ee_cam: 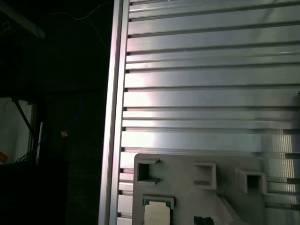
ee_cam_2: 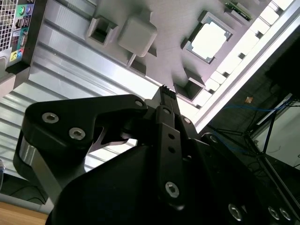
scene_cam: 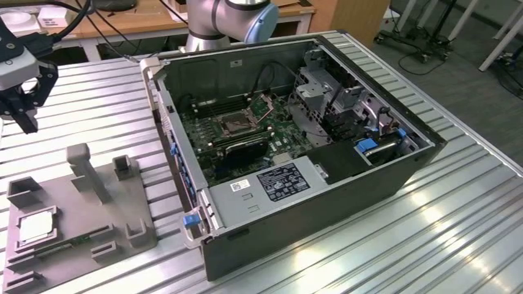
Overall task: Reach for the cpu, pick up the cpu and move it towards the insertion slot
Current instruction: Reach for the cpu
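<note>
The cpu lies flat, silvery face up, in a square recess of a grey tray at the exterior view's lower left. It also shows in both wrist views. My gripper hangs above the table at the exterior view's far left, high over the tray's back edge and apart from the cpu. In the second wrist view its black fingers come together at the tip, with nothing held. The insertion slot is a dark square socket with a silver frame on the green board inside the open computer case.
The tray carries upright grey posts and a narrow green circuit strip. The ribbed metal table ends at an edge near the tray. The case's tall wall stands between tray and socket. A wooden desk stands behind.
</note>
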Tool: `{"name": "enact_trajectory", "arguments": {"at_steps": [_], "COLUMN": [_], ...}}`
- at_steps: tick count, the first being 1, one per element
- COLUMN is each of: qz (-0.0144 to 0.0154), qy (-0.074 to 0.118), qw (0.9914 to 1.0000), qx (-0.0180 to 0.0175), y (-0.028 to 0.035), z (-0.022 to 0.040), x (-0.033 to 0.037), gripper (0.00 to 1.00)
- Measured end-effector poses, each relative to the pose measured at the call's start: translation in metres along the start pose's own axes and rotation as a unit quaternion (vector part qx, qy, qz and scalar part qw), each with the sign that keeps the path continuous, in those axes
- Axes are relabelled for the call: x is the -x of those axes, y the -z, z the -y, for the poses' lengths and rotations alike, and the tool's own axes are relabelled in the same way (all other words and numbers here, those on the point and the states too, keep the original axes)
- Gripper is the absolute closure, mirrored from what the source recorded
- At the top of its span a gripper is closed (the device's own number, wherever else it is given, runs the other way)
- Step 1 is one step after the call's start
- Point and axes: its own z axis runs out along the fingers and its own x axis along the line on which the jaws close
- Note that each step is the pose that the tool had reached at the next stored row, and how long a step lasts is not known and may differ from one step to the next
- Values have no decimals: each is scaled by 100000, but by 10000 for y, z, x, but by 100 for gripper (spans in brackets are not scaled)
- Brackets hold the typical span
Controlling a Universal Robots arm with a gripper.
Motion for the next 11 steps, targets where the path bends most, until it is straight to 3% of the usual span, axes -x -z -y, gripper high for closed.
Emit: {"name": "enact_trajectory", "arguments": {"at_steps": [11], "qz": [-3], "qy": [2], "qw": [100000], "qx": [-1], "y": [0], "z": [0], "x": [-40], "gripper": [90]}}
